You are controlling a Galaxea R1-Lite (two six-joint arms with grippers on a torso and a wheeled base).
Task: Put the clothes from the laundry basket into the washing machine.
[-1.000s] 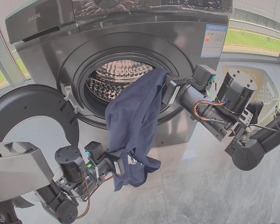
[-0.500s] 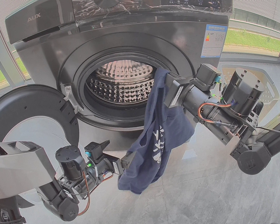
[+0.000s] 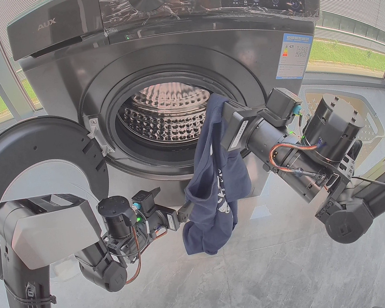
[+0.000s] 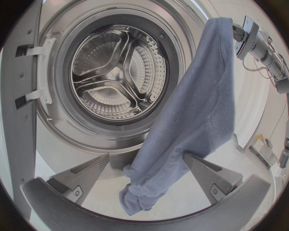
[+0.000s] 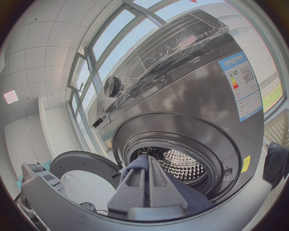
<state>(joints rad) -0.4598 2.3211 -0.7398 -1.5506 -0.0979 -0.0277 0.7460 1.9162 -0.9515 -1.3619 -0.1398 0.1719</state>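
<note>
Hanging from the R gripper [image 5: 147, 164], which is pinched shut on its top edge by the door rim, the navy shirt [image 3: 213, 177] droops outside the washing machine [image 3: 144, 56], mostly below the drum [image 3: 169, 109] mouth. L gripper [image 4: 145, 157] is spread open, cloth prob. brushing one finger. Best bet: L closes on the hem and lifts, then both feed it deep w/o snagging the rim.

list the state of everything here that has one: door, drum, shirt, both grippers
door, fully open
drum, no clothes seen inside
shirt, hanging from the right gripper in front of the opening, not in the drum
right gripper, shut on the shirt's top
left gripper, open, shirt's lower part between its fingers
</note>
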